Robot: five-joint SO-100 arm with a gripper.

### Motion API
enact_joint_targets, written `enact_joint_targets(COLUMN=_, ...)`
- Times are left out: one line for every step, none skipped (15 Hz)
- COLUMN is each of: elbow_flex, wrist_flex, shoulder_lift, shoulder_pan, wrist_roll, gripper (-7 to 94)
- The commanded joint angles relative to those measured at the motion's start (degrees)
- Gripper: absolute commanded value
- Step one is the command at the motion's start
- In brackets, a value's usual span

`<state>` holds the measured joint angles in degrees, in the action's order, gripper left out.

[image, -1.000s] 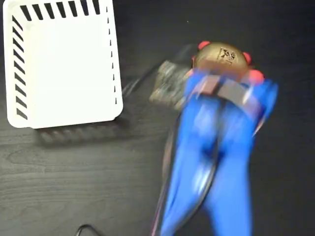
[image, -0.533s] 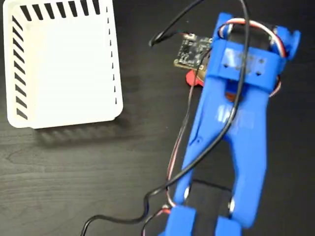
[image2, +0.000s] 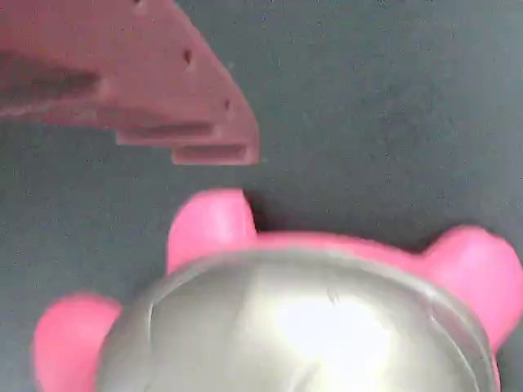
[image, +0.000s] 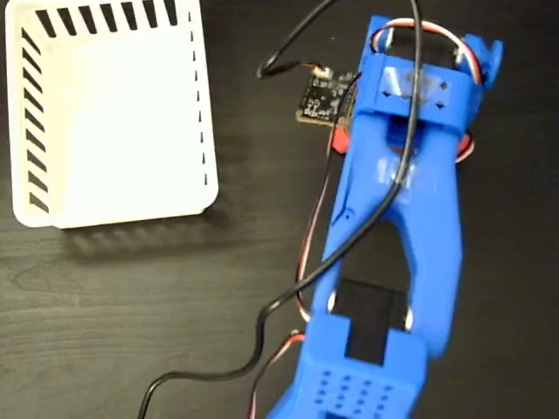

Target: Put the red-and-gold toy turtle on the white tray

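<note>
The red-and-gold toy turtle (image2: 310, 318) fills the lower half of the wrist view, its shiny gold shell ringed by pink-red legs. In the fixed view my blue arm covers it, and only red slivers (image: 339, 137) peek out at the arm's sides. My gripper (image: 406, 131) hangs directly over the turtle, right of the white tray (image: 203, 105). One pinkish finger (image2: 163, 106) shows in the wrist view, a small gap away from a turtle leg. The other finger is out of frame. Nothing is gripped. The tray sits at the top left with nothing on it.
A small circuit board (image: 319, 98) with a black cable (image: 288, 297) sticks out left of the arm's head. The cable loops down across the dark wooden table (image: 131, 323) toward the bottom edge.
The arm has swung up over the turtle and steadied. The gold shell seen a second ago is now covered by the arm's head in the fixed view.
</note>
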<state>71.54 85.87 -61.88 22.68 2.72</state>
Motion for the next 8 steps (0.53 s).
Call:
enact_joint_targets(elbow_flex=-4.5, wrist_flex=-1.0, shoulder_lift=0.3, shoulder_pan=-0.1, wrist_roll=0.8, gripper=87)
enact_joint_targets(elbow_flex=-4.8, wrist_flex=-2.1, shoulder_lift=1.3, shoulder_pan=0.0, wrist_roll=1.0, gripper=85)
enact_joint_targets(elbow_flex=-5.3, wrist_flex=-3.1, shoulder_lift=2.1, shoulder_pan=0.3, wrist_roll=1.4, gripper=80)
enact_joint_targets(elbow_flex=-6.2, wrist_flex=-3.3, shoulder_lift=3.1, shoulder_pan=0.4, wrist_roll=1.8, gripper=76)
enact_joint_targets(elbow_flex=-7.0, wrist_flex=-3.3, shoulder_lift=4.0, shoulder_pan=0.4, wrist_roll=2.0, gripper=70)
enact_joint_targets(elbow_flex=-7.4, wrist_flex=-3.5, shoulder_lift=4.7, shoulder_pan=0.4, wrist_roll=2.3, gripper=63)
enact_joint_targets(elbow_flex=-7.4, wrist_flex=-4.1, shoulder_lift=5.4, shoulder_pan=0.4, wrist_roll=2.6, gripper=56)
enact_joint_targets(elbow_flex=-7.4, wrist_flex=-4.8, shoulder_lift=6.1, shoulder_pan=0.4, wrist_roll=2.8, gripper=48)
